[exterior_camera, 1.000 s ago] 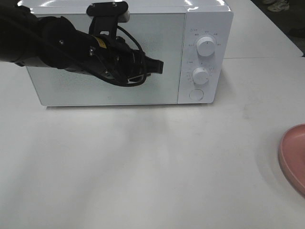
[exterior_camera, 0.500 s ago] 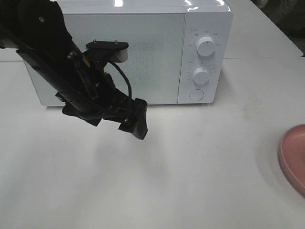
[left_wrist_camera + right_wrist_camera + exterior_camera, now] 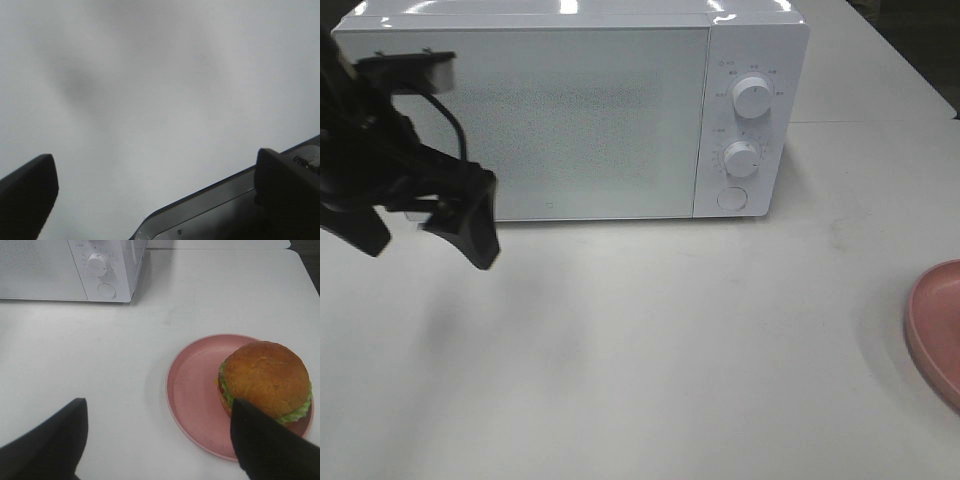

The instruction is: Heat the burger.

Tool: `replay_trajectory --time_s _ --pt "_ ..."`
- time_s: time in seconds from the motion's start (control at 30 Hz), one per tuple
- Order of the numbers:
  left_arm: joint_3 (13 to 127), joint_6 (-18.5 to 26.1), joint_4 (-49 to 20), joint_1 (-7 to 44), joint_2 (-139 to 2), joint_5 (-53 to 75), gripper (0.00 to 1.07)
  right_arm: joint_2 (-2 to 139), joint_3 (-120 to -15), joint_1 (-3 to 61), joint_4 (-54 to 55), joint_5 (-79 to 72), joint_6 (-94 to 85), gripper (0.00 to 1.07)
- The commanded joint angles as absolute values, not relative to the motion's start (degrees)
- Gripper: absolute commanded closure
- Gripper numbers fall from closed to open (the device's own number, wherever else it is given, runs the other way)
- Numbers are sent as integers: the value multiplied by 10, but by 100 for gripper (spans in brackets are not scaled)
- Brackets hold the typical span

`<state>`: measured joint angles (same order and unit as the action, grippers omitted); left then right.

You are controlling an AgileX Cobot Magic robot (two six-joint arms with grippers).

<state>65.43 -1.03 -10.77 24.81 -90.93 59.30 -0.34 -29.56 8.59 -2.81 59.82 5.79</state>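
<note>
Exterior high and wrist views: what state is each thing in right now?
microwave: door shut
burger: whole, resting on the plate, ungripped
pink plate: flat on the table, right of the microwave
left pincer: open, empty
right pincer: open, empty, above the table beside the plate

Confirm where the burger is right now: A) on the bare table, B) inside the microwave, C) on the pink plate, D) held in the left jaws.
C: the right wrist view shows the burger resting on the pink plate, with the microwave door closed.
</note>
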Motion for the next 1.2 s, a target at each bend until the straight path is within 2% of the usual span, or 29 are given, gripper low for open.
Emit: replay_trajectory --time_s 0.03,0.1,0.2,0.27,0.3,0.37,0.47,0.53,0.63,1.2 --pt "658 -12 -98 208 -889 621 6 -18 -294 84 -29 595 54 32" --pt "653 -11 -83 157 -865 640 6 -18 -294 84 -29 595 54 32" --pt "646 -11 -79 140 -855 642 6 -18 -294 84 -29 595 54 32" --pt "611 -11 -79 78 -810 647 6 -18 -294 84 -29 595 54 32" --pt "611 -11 -79 78 -810 647 6 -18 -294 84 -29 595 54 32" --pt "572 -11 -80 45 -768 645 6 -18 -294 84 -29 595 54 32" --pt "559 -9 -76 36 -752 643 6 -18 -294 84 -29 595 54 32" --pt "509 -7 -55 0 -695 642 6 -18 -294 84 -29 595 54 32" --pt "469 -9 -45 -19 -646 641 6 -18 -294 84 -29 595 54 32" --pt "301 -12 -31 -20 -421 557 6 -18 -294 84 -29 595 54 32"
